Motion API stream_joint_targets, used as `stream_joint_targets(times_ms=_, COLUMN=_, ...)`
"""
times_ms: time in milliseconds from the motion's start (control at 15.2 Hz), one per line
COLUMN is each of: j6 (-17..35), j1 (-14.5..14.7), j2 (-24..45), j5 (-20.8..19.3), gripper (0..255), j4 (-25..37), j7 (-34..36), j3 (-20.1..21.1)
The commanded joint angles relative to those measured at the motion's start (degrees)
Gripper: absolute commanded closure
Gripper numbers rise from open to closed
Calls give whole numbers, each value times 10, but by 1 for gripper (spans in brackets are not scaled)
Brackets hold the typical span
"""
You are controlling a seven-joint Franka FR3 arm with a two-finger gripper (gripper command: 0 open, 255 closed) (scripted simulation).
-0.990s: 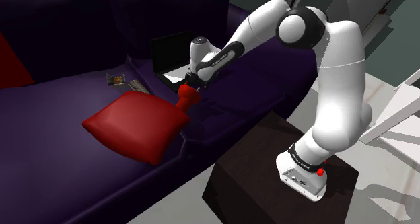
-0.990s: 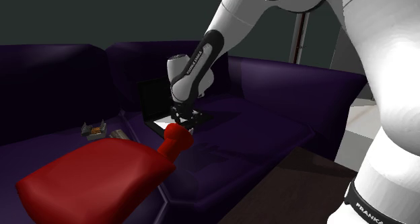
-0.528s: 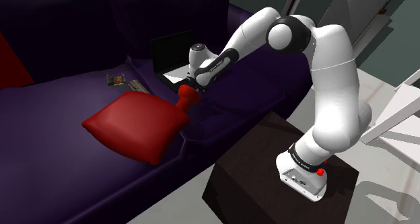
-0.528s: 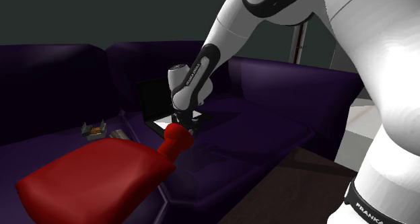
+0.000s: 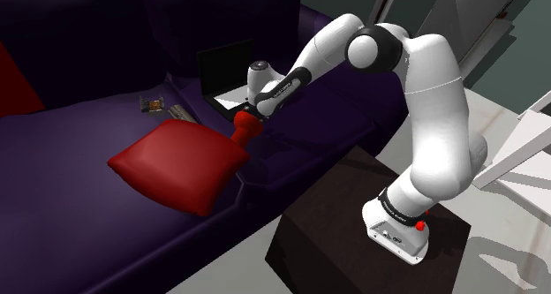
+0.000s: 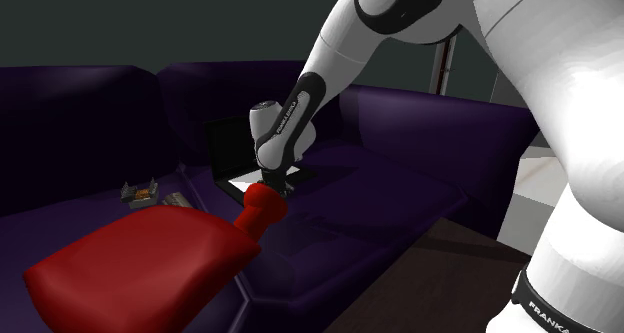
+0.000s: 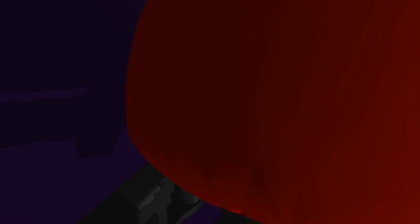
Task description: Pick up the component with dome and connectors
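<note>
The small component (image 5: 152, 103) lies on the dark purple sofa (image 5: 71, 160) in the shoulder view's middle, right at the gripper (image 5: 248, 116). The gripper sits mid-frame at the red cushion's (image 5: 181, 164) corner (a black laptop (image 5: 225, 70) stands just behind it), and I cannot tell whether it is released or clenched.

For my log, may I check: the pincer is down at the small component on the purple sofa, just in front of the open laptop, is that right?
Yes: the pincer is down at the small component, the red domed piece beside the red cushion on the purple sofa. The open laptop is just behind the pincer, as the shoulder view shows.
</note>
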Motion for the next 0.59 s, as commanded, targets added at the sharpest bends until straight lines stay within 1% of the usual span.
stream_joint_targets(times_ms=0, j6=0, j1=0, j2=0, j5=0, gripper=255, j4=0, j7=0, j3=0)
stream_joint_targets(times_ms=264, j6=0, j1=0, j2=0, j5=0, gripper=255, j4=0, j7=0, j3=0)
stream_joint_targets(times_ms=528, j6=-15, j1=-5, j2=-27, j5=6, gripper=255, j4=-12, j7=-7, j3=7)
